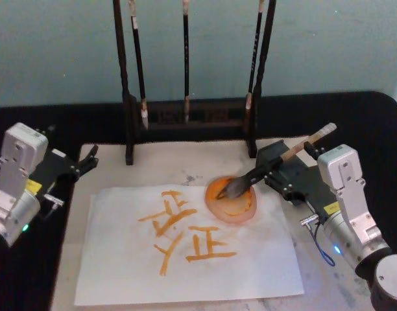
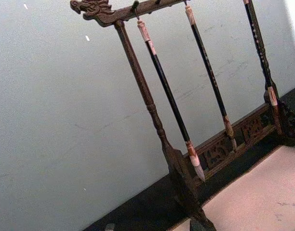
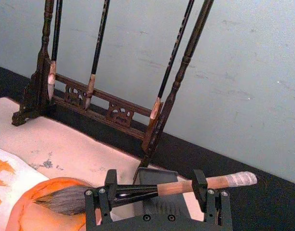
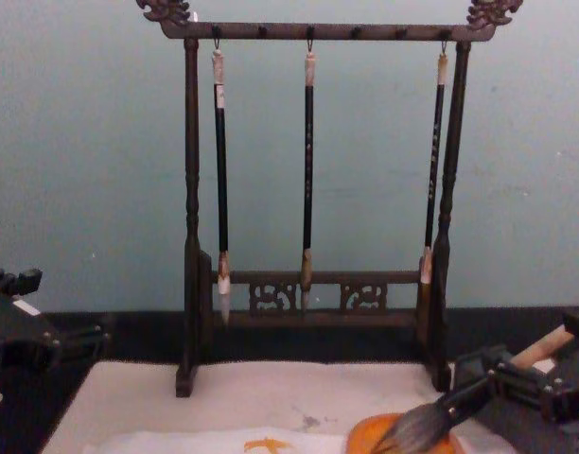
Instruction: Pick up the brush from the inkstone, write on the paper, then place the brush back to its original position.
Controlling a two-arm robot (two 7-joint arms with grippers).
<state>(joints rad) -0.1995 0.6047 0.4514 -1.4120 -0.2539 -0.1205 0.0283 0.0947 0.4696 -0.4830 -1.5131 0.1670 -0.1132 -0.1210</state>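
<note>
Head view: paper (image 1: 185, 259) on the counter already has orange characters, so writing looks done. Right gripper (image 1: 276, 170) has its jaws open at the brush (image 1: 279, 161), bristles in the orange inkstone (image 1: 231, 201). Left gripper (image 1: 88, 159) idles aside, jaws apart.

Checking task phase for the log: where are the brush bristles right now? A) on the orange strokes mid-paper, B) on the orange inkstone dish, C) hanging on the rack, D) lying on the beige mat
B: the right gripper holds the brush by its handle, tilted, with its bristles over the orange inkstone dish at the paper's upper right corner; the right wrist view shows the same. The left gripper sits idle at the mat's left edge.
</note>
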